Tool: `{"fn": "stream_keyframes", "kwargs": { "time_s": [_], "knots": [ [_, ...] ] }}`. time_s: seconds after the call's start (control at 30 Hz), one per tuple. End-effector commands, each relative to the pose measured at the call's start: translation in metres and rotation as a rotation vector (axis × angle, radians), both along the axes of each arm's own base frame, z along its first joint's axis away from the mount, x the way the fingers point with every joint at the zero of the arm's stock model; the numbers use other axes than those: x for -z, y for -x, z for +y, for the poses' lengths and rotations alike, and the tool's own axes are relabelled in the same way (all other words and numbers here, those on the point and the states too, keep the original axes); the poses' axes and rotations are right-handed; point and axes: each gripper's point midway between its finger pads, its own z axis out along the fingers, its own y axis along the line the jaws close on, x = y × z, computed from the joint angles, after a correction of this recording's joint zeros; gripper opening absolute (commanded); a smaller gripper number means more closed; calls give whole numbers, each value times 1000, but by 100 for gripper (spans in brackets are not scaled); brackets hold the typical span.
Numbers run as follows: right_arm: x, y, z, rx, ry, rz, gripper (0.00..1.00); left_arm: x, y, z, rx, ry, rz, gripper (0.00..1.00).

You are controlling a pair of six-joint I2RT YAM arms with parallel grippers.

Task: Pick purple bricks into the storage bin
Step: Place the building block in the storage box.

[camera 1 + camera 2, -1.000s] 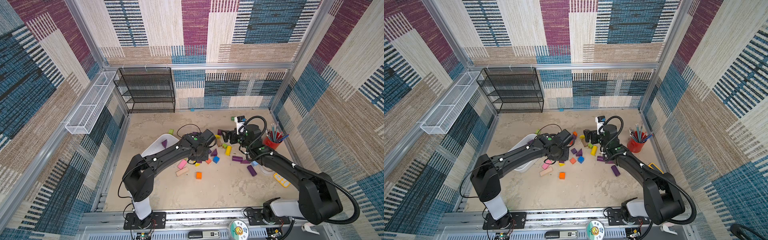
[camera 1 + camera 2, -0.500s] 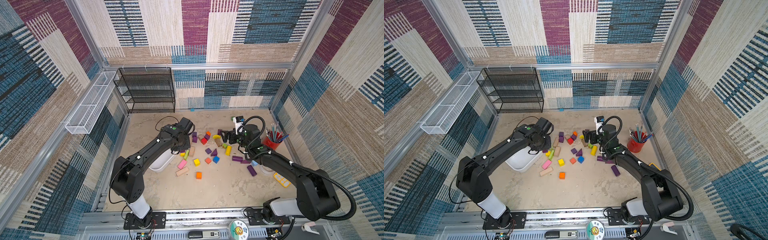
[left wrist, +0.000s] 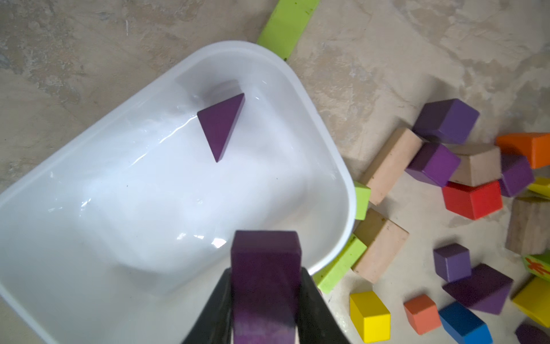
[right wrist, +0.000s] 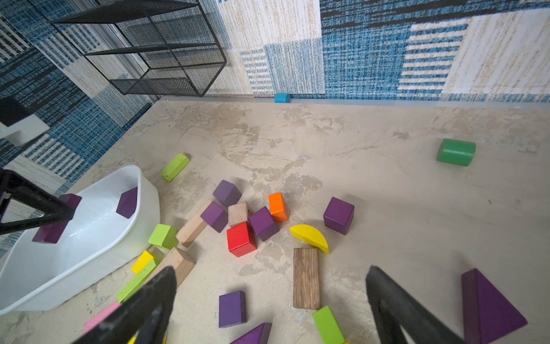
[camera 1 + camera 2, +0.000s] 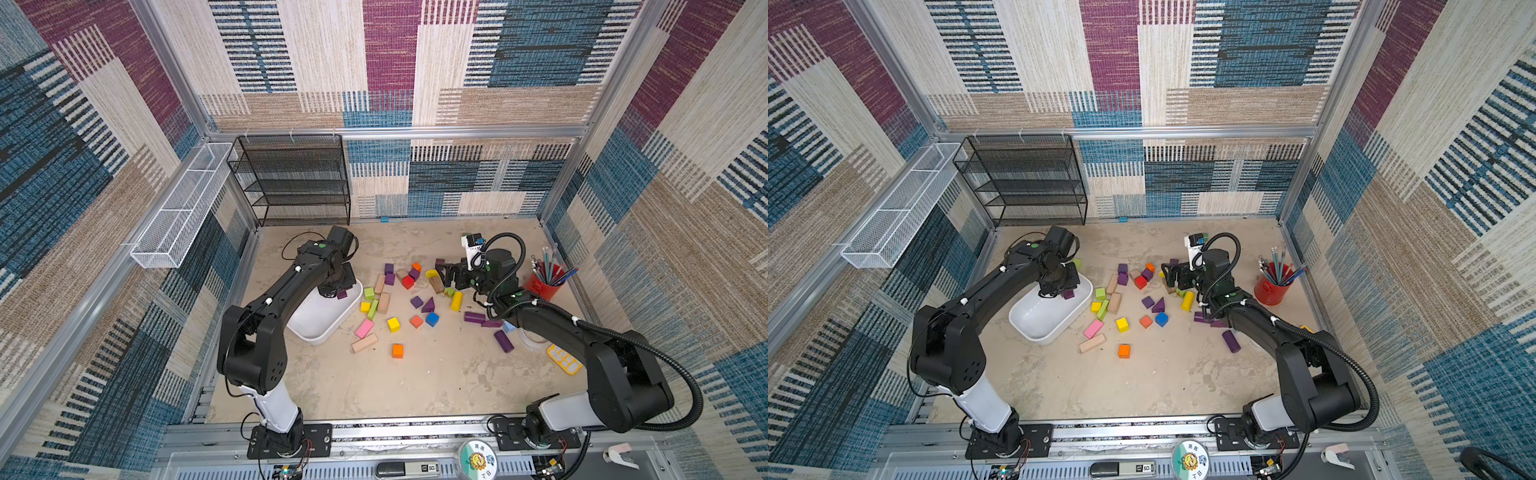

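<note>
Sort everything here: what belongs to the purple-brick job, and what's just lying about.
Job: storage bin; purple wedge inside it; purple brick in the left gripper, above the bin; loose purple bricks.

Lying about: pink block; blue cube; red cube; red pencil cup; black rack; wire basket.

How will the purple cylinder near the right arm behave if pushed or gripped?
The purple cylinder lies on its side, so it probably rolls when nudged. It looks wooden: likely stiff. Its round surface may slip.
</note>
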Motion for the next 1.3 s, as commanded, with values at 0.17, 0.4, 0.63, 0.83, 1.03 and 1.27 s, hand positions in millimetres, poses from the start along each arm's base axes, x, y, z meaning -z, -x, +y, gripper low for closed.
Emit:
{"fn": "stream_keyframes", "kwargs": {
  "time_s": [0.17, 0.4, 0.63, 0.83, 1.03, 1.27],
  "knots": [
    [-13, 4, 27, -111, -13, -76, 100, 19, -25, 4, -15, 30, 12, 26],
    [-3, 6, 55, -185, 27, -72, 100, 40, -34, 2, -36, 35, 41, 26],
    [3, 6, 64, -201, 47, -71, 99, 57, -38, 6, -48, 3, 56, 26],
    [5, 6, 66, -199, 56, -71, 99, 68, -41, 8, -40, -18, 68, 27],
    [10, 2, 63, -169, 73, -58, 99, 76, -43, 10, -26, -41, 77, 28],
    [15, -2, 61, -142, 82, -42, 99, 76, -46, 16, -5, -82, 66, 29]
  ]
}}
